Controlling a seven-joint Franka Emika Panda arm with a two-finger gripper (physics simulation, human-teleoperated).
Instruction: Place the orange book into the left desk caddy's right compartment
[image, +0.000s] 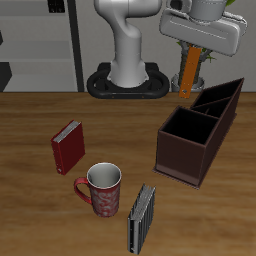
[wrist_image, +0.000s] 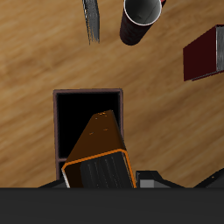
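My gripper (image: 192, 52) is shut on the orange book (image: 189, 73), which hangs upright below it, high above the table. The left desk caddy (image: 178, 158) is a dark maroon box with one large square bin in front and smaller compartments behind, standing on the table below and in front of the book. In the wrist view the orange book (wrist_image: 99, 147) points down toward one open bin of the caddy (wrist_image: 87, 91), its lower end over that bin's dark opening. Which compartment that is I cannot tell. The book is clear of the caddy's walls.
A red book (image: 68, 146) stands on the table away from the caddy. A patterned red mug (image: 103, 190) and a dark grey book (image: 142, 218) stand nearer the front edge. The robot's base (image: 128, 82) is behind.
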